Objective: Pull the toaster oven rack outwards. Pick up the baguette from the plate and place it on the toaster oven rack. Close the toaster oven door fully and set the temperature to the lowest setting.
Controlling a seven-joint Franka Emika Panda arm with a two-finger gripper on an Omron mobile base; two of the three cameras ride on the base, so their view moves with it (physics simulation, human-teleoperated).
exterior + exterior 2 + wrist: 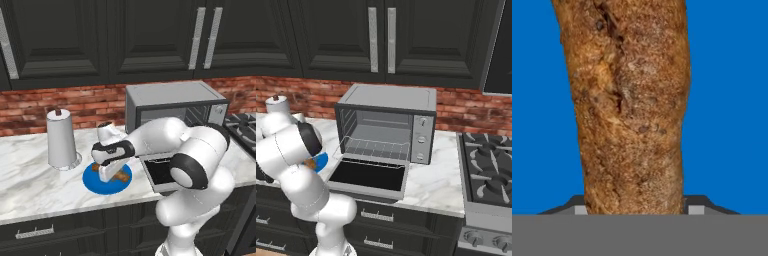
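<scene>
The brown baguette (pixel 632 110) lies on the blue plate (pixel 537 100) and runs straight up between my fingertips. My gripper (pixel 637 210) is down over it, one tip against each side, shut on the bread. From the left base view the gripper (pixel 107 174) sits on the plate (pixel 95 184), with a brown end of the baguette (pixel 120 176) showing beside it. To the right stands the toaster oven (pixel 391 97). Its door (pixel 368 175) lies flat open and the wire rack (pixel 378 147) sticks out of the cavity over it. My arm hides most of the plate (pixel 321 161) in the right base view.
A white paper towel roll (pixel 61 137) stands on the marble counter just left of the plate. The oven's knobs (pixel 422 139) sit in a column on its right panel. A gas stove (pixel 488 170) lies right of the oven. Black cabinets hang above the brick backsplash.
</scene>
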